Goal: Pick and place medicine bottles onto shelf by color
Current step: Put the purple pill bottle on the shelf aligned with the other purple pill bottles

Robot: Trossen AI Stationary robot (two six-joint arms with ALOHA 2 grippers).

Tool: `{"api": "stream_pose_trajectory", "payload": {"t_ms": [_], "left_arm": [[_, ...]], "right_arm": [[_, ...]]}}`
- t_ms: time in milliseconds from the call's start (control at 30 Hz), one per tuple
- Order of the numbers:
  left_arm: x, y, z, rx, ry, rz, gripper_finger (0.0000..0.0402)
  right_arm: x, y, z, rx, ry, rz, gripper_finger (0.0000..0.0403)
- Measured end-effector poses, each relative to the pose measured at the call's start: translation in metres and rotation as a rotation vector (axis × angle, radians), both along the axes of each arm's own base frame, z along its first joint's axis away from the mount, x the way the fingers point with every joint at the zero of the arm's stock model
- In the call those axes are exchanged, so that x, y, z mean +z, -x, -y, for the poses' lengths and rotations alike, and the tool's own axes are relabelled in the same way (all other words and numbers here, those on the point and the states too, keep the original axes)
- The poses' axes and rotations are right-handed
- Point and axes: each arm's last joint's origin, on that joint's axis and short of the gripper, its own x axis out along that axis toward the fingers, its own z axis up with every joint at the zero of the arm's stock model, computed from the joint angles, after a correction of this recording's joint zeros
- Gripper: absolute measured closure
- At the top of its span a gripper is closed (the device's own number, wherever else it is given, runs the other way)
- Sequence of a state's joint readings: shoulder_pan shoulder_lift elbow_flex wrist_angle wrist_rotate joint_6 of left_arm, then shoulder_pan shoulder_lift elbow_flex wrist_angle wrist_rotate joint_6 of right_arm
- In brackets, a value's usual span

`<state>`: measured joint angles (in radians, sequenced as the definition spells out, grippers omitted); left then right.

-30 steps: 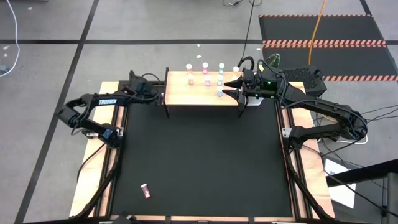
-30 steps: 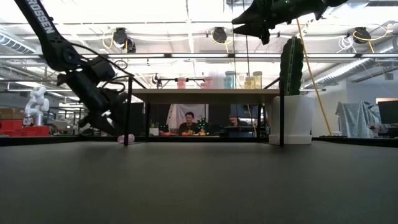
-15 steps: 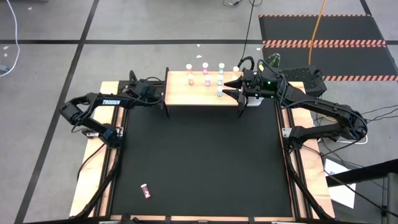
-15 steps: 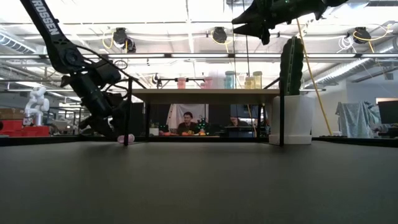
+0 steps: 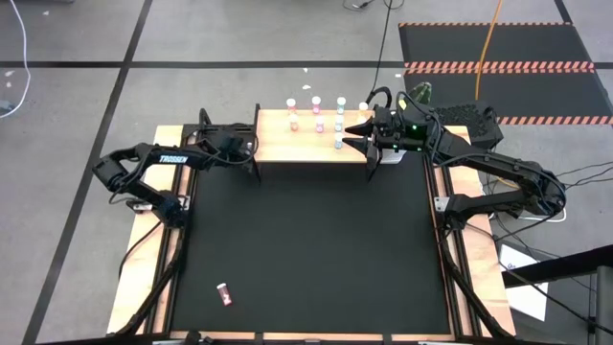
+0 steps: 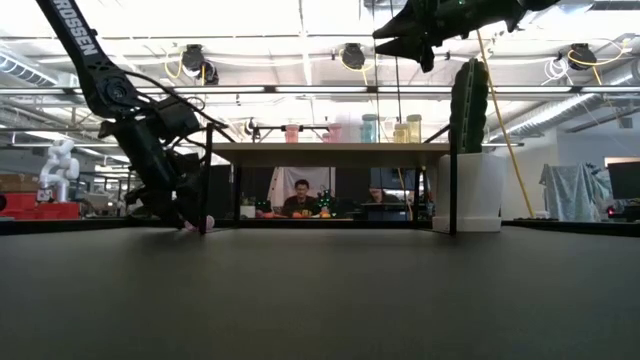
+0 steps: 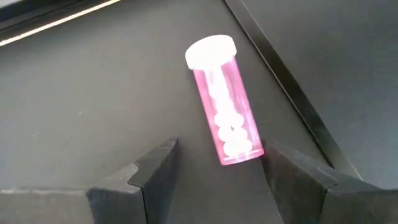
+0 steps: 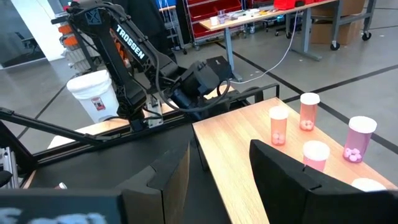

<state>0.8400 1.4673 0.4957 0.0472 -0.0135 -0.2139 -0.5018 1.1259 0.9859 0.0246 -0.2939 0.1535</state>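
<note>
A pink medicine bottle [image 7: 225, 112] with a white cap lies on its side on the black mat, next to the shelf's left front leg [image 6: 205, 222]. My left gripper [image 7: 217, 152] [image 5: 251, 153] is low over it and open, its fingertips on either side of the bottle's bottom end. The light-wood shelf [image 5: 278, 144] [image 6: 330, 152] carries several upright bottles [image 5: 316, 113] [image 8: 309, 111]. My right gripper [image 5: 352, 135] [image 8: 217, 168] hangs open above the shelf's right end with nothing between its fingers. My left gripper comes down slanting from the table's left, its fingers pointing along the lying bottle. One finger [image 7: 280, 165] stands right beside the bottle's bottom end [image 7: 245, 149]; I cannot tell whether it touches. The bottle lies flat on the mat.
A second pink bottle [image 5: 223, 294] lies on the mat near the front left. A cactus in a white pot [image 6: 470, 150] stands by the shelf's right end. A black bar [image 7: 280, 81] runs close beside the bottle under my left gripper. The mat's middle [image 5: 306, 240] is bare.
My left gripper has gone toward the table's right, to the shelf's left front leg, sinking toward the lying pink bottle and rolling a little. Its fingers have stayed open. My right gripper has kept still.
</note>
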Motion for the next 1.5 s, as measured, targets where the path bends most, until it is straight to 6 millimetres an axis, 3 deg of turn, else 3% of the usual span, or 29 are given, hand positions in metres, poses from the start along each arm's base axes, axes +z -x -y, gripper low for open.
{"api": "stream_pose_trajectory", "payload": {"t_ms": [267,567,667,933,1067,1267,1500], "left_arm": [[-0.005,-0.006,0.005,-0.002,-0.051,-0.091,0.0183],[-0.007,-0.01,0.007,-0.023,-0.062,-0.108,0.0284],[-0.007,-0.01,0.007,-0.022,-0.061,-0.109,0.03],[-0.004,-0.007,0.009,0.003,-0.045,-0.115,0.0283],[0.0,-0.001,0.014,0.044,-0.012,-0.131,0.0294],[0.011,0.019,0.032,0.077,0.093,-0.245,0.0298],[0.037,0.032,0.06,0.067,0.23,-0.13,0.028]], "right_arm": [[0.0,0.0,0.0,0.0,0.0,0.0,0.0238],[0.0,0.0,-0.001,0.015,-0.021,0.005,0.0238],[0.0,0.0,-0.001,0.021,-0.022,0.006,0.0238],[0.0,0.0,-0.001,0.021,-0.022,0.005,0.0239],[-0.001,0.0,-0.001,0.021,-0.026,-0.002,0.0238],[-0.001,0.0,-0.001,0.022,-0.027,-0.01,0.0239],[-0.001,0.0,-0.001,0.027,-0.004,-0.012,0.0238]]}}
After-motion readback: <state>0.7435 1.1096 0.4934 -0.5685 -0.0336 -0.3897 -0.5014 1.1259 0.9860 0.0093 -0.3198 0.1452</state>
